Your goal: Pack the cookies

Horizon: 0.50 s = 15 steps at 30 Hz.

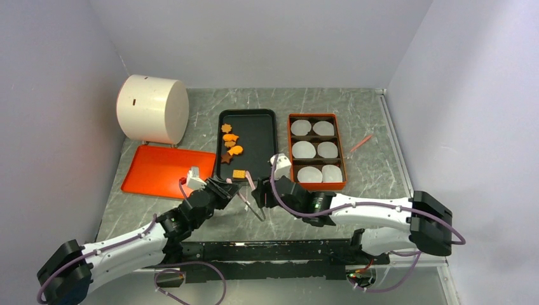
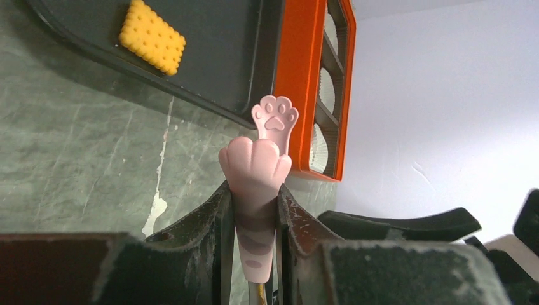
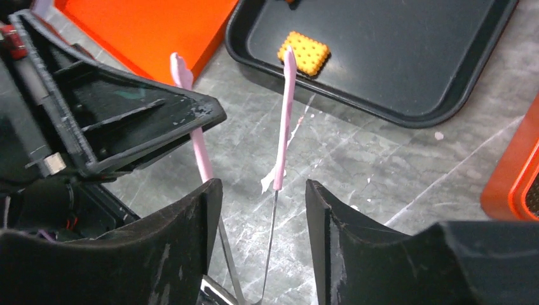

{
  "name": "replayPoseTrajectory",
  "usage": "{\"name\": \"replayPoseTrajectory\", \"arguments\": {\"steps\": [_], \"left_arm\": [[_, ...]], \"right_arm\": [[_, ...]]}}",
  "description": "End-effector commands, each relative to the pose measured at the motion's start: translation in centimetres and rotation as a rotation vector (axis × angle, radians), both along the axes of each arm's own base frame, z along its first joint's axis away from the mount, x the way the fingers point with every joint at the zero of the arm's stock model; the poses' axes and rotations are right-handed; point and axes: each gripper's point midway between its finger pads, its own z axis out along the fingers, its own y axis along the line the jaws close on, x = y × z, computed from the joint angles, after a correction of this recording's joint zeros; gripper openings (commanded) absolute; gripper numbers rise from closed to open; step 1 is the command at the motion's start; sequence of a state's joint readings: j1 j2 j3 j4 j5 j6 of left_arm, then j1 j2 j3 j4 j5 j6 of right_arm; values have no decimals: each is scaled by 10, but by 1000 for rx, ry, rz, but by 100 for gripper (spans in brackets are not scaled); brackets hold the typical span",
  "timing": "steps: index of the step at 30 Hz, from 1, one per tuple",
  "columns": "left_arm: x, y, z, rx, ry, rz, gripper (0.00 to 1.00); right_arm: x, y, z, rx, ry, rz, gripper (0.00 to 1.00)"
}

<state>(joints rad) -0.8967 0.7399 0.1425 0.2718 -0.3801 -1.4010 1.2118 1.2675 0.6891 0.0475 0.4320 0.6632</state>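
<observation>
Left wrist view has my left gripper clenched on the pink paw-tipped tongs. Their tips point toward the black tray, I judge so that I can pinch biscuits with them. My right gripper is released, its jaws apart on either side of the tongs' stems and pressing neither.

The cookies lie in a loose column on that tray, with the square cookie nearest, just beyond the paw tips. The orange box of white paper cups sits just right of the tray, and no biscuits show in the cups.

My two wrists crowd each other at the tray's near edge, and the right one stands between the tongs and the box. An orange lid and a white drum lie to the left, off the path.
</observation>
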Motion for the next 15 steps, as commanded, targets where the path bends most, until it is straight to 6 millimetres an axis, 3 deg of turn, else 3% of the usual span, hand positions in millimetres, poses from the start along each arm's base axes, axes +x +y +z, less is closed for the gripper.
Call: {"name": "replayPoseTrajectory", "arguments": {"steps": [1,7,15], "left_arm": [[7,1,23,-100,23,66,5],[8,-1,33,-152,46,81,5],[9,-1,40,-176,87,107,5]], "right_arm": [[-4,7,28,46,-92,94,59],[-8,9,19,-18,-86,146,73],[-16,22,1,-77,-48,210,76]]}}
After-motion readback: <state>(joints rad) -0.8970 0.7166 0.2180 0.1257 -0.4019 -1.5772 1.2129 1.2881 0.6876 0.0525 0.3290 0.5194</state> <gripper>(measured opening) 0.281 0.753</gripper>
